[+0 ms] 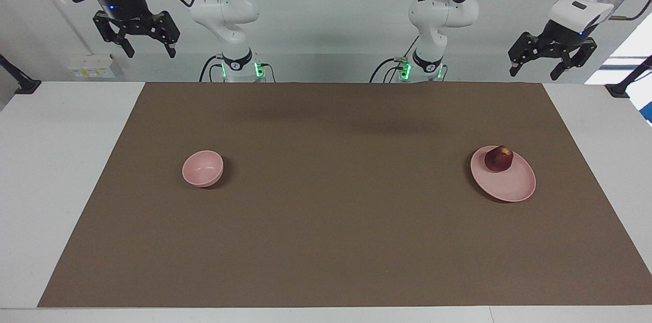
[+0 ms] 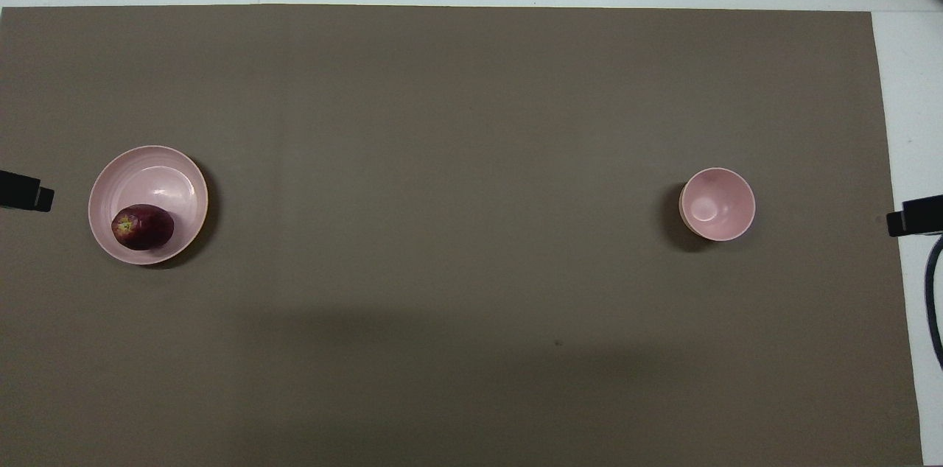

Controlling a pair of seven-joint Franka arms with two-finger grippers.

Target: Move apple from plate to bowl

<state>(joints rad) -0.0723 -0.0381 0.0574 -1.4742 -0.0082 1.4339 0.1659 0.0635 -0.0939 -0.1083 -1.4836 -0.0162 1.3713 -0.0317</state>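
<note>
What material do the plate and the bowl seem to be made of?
The plate looks like pale pink plastic or melamine: smooth, with a soft sheen inside in the overhead view. The bowl has the same pink, semi-matte look. Glazed ceramic cannot be excluded.

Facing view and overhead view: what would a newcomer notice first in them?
First the dark red apple, lying on the pink plate toward the left arm's end of the brown mat, on the plate's part nearer to the robots. Next the small pink bowl, empty, toward the right arm's end. Both arms wait raised near their bases, the left end effector and the right end effector open and holding nothing.
</note>
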